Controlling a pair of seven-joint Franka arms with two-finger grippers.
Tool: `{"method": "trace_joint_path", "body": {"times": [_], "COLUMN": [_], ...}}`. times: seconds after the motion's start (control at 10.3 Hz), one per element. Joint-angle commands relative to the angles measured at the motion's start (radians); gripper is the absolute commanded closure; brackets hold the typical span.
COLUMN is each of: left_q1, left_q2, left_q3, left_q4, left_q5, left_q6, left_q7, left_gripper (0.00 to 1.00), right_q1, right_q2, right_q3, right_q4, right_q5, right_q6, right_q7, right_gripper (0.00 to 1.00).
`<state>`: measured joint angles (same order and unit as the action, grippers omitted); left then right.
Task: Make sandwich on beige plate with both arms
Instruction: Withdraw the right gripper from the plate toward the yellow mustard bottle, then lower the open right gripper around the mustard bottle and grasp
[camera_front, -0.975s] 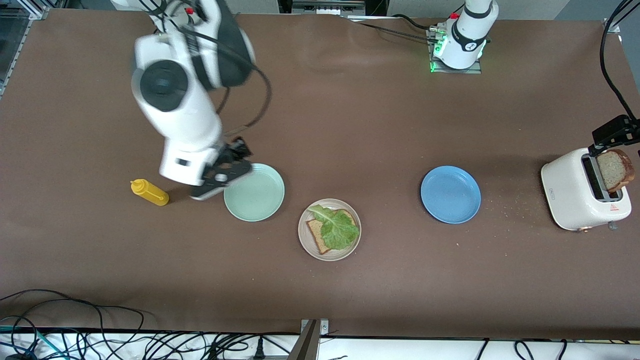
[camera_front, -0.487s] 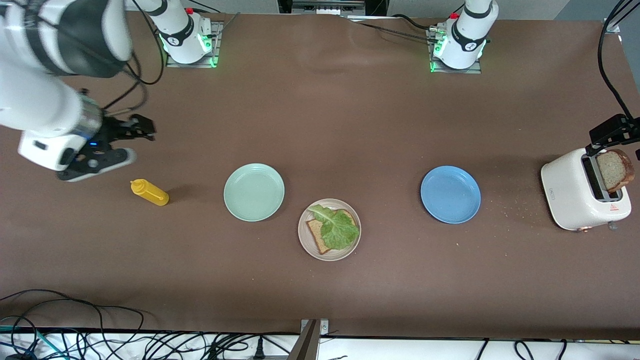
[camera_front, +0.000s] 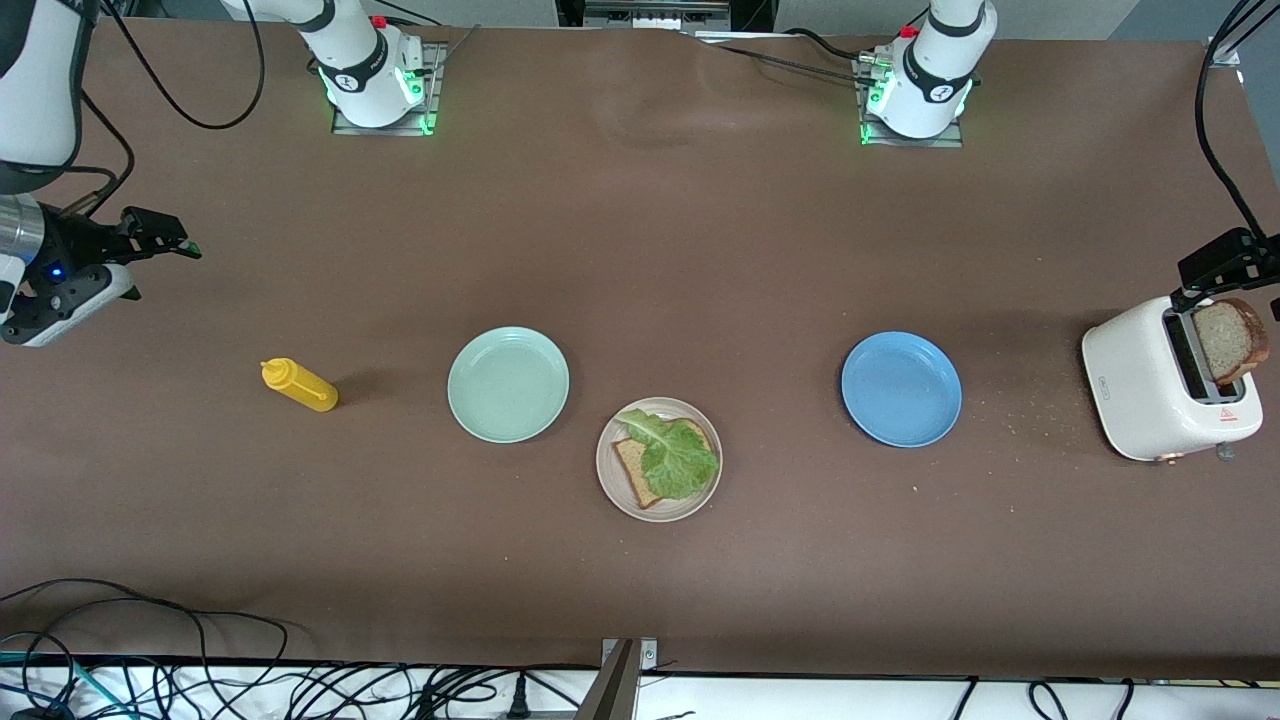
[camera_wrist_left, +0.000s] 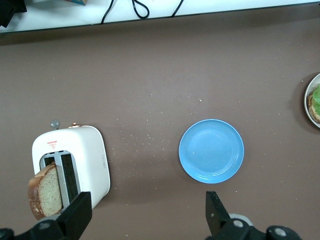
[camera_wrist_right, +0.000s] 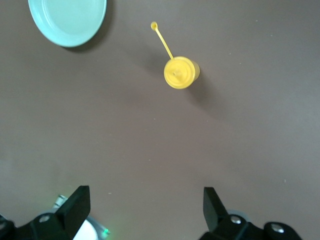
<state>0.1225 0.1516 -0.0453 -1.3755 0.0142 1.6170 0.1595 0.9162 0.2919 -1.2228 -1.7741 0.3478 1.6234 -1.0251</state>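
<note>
right gripper hung over bare table at the right arm's end, up in the air, away from the beige plate. in the right wrist view its fingers stood wide apart with nothing between them.

yellow squeeze bottle stood toward the right arm's end from the beige plate, slightly farther from the front camera. mint-green plate sat just beside the beige plate, on the right arm's side and a bit farther from the camera; nothing on it.

beige plate was near the table's middle and the nearest plate to the front camera. it carried one bread slice with a lettuce leaf lying on top, covering most of the bread. no second slice on it.

blue plate lay toward the left arm's end from the beige plate, well apart, bare. crumbs were scattered between it and the toaster.

white toaster stood at the left arm's end, well apart from the beige plate. a second bread slice stuck up out of its slot, tilted. left gripper hung above the table near the toaster; left wrist view showed its fingers spread wide, holding nothing.
</note>
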Motion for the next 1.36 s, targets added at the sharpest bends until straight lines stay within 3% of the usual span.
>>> {"method": "trace_joint_path", "body": {"times": [0.0,0.39,0.58,0.68,0.88,1.07,1.27], "left_q1": [0.002,0.000,0.002,0.002,0.002,0.002,0.003], "left_q2": [0.005,0.006,0.006,0.006,0.006,0.006,0.006], "left_q3": [0.001,-0.005,-0.005,-0.005,-0.005,-0.005,-0.004], "left_q4": [0.024,0.024,0.024,0.024,0.024,0.023,0.024], "left_q5": [-0.019,-0.017,-0.017,-0.019,-0.019,-0.020,-0.020], "left_q6": [-0.019,-0.019,-0.020,-0.020,-0.019,-0.020,-0.020], "left_q7": [-0.001,-0.001,0.002,0.003,0.003,0.003,0.005], "left_gripper": [0.00,0.00,0.00,0.00,0.00,0.00,0.00], "right_q1": [-0.017,-0.100,-0.132,-0.170,-0.323,-0.402,-0.427], "right_q2": [-0.040,0.010,0.120,0.198,0.300,0.319,0.369], "right_q3": [-0.032,-0.029,-0.023,0.006,0.144,0.236,0.276], "right_q4": [-0.193,-0.353,-0.370,-0.372,-0.358,-0.308,-0.256], "right_q5": [0.130,0.446,0.662,0.783,0.928,0.967,1.063], "right_q6": [0.166,0.302,0.290,0.264,0.159,0.161,0.158], "right_q7": [-0.311,-0.882,-1.195,-1.318,-1.421,-1.425,-1.399], "right_gripper": [0.00,0.00,0.00,0.00,0.00,0.00,0.00]}}
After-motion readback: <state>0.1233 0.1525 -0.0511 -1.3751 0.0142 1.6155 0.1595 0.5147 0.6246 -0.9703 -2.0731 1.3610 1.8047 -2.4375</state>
